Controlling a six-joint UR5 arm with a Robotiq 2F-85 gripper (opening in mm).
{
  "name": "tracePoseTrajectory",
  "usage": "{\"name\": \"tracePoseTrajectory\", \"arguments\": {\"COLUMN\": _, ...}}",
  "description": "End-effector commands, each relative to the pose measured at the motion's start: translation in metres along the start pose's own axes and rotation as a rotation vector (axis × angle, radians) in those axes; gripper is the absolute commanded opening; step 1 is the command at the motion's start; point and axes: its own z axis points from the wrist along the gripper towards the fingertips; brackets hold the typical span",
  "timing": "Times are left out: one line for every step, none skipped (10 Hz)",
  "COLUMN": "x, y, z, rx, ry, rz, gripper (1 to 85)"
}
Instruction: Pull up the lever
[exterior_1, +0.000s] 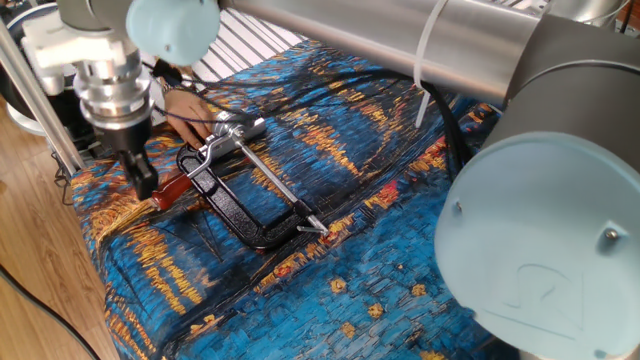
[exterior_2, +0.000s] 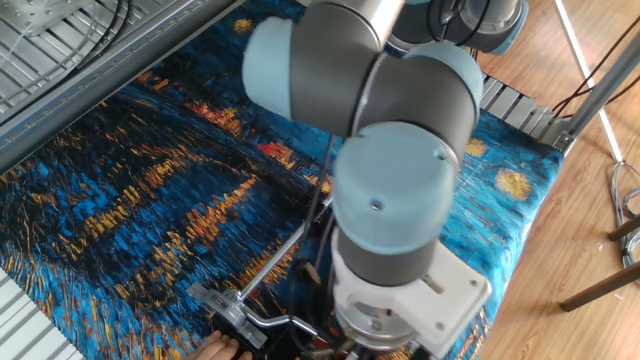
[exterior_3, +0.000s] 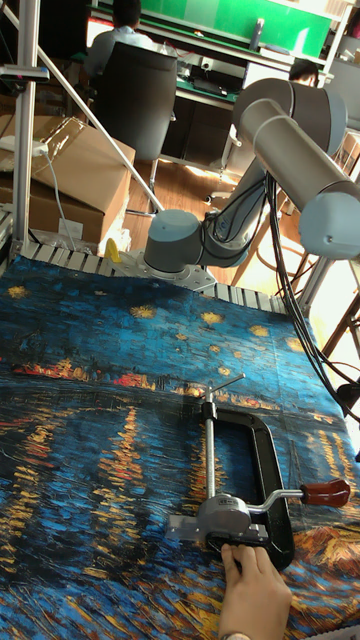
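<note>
**Gripper beside the outer tip of the lever's red sleeve**

In one fixed view the gripper (exterior_1: 143, 180) hangs at the left of the frame beneath the silver wrist flange, its dark fingers pointing down and drawn close together. Whether they pinch anything, or just sit narrow and empty, cannot be told from this angle. In the other fixed view the arm's own joints hide the fingers, and in the tall fixed view the gripper does not show at all.

Just right of the fingertips lies the lever (exterior_1: 172, 189), also plain in the tall view (exterior_3: 318, 492). Its red-orange sleeve is the near end; the fingers look to be at or barely off that tip. From there the long axis runs up and to the right in the frame, the slim silver part climbing toward the clamp head (exterior_1: 232, 129). So the free end is on the gripper's side and the pivot is away from it.

Beyond the head, the black C-shaped frame (exterior_1: 232, 215) curves down toward the middle of the frame, and the long thin rod (exterior_1: 278, 181) crosses its opening. A person's hand (exterior_3: 252, 594) steadies the clamp head on the blue patterned cloth (exterior_1: 380, 270).

My judgement: lifting calls for a grip on the sleeve, then an arc upward about the head.
</note>
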Motion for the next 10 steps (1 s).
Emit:
{"name": "tracePoseTrajectory", "arguments": {"x": -0.02, "y": 0.007, "z": 0.017, "rx": 0.011, "ry": -0.027, "rz": -0.029, "gripper": 43.3}}
{"name": "tracePoseTrajectory", "arguments": {"x": -0.023, "y": 0.009, "z": 0.02, "rx": 0.013, "ry": -0.03, "rz": -0.043, "gripper": 43.3}}
{"name": "tracePoseTrajectory", "arguments": {"x": -0.02, "y": 0.009, "z": 0.022, "rx": 0.022, "ry": -0.012, "rz": -0.05, "gripper": 43.0}}
{"name": "tracePoseTrajectory", "arguments": {"x": -0.02, "y": 0.009, "z": 0.027, "rx": 0.025, "ry": -0.006, "rz": -0.053, "gripper": 42.0}}
{"name": "tracePoseTrajectory", "arguments": {"x": -0.016, "y": 0.007, "z": 0.031, "rx": 0.038, "ry": 0.01, "rz": -0.054, "gripper": 42.0}}
{"name": "tracePoseTrajectory", "arguments": {"x": -0.015, "y": 0.006, "z": 0.033, "rx": 0.045, "ry": 0.018, "rz": -0.056, "gripper": 41.0}}
{"name": "tracePoseTrajectory", "arguments": {"x": -0.014, "y": 0.005, "z": 0.037, "rx": 0.048, "ry": 0.022, "rz": -0.058, "gripper": 39.3}}
{"name": "tracePoseTrajectory", "arguments": {"x": -0.011, "y": 0.004, "z": 0.042, "rx": 0.062, "ry": 0.032, "rz": -0.054, "gripper": 37.3}}
{"name": "tracePoseTrajectory", "arguments": {"x": -0.007, "y": 0.003, "z": 0.047, "rx": 0.073, "ry": 0.046, "rz": -0.049, "gripper": 33.3}}
{"name": "tracePoseTrajectory", "arguments": {"x": -0.002, "y": 0.001, "z": 0.049, "rx": 0.084, "ry": 0.056, "rz": -0.049, "gripper": 32.7}}
